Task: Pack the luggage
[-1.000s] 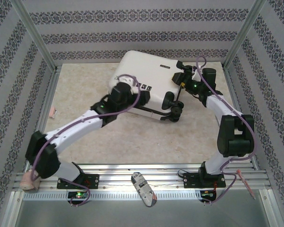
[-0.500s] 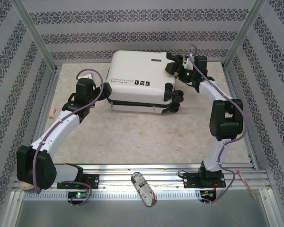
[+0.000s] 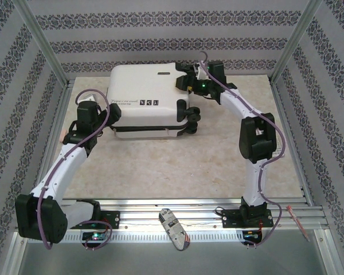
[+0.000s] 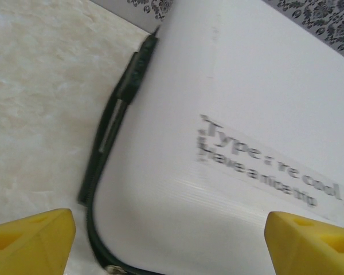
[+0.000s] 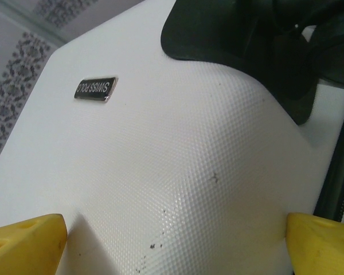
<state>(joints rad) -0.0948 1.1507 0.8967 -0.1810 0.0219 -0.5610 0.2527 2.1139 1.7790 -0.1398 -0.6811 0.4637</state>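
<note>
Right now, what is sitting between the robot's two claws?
The white luggage, closed and lying flat: the top view shows the left gripper at its left end and the right gripper by its wheels.

The table (image 3: 160,166) is showing a pale beige, marbled top, and patterned walls (image 3: 160,43) are closing it in on three sides. A white suitcase (image 3: 146,94) is lying flat on it at the far side, left of the middle, with its lid shut. A black band (image 3: 143,127) is running along the suitcase's near side, and its black wheels (image 3: 190,114) are pointing to the right. Its far edge is sitting close to the back wall. A metal rail (image 3: 206,215) is running along the table's near edge, and a small striped object (image 3: 175,229) is resting on that rail.
</note>
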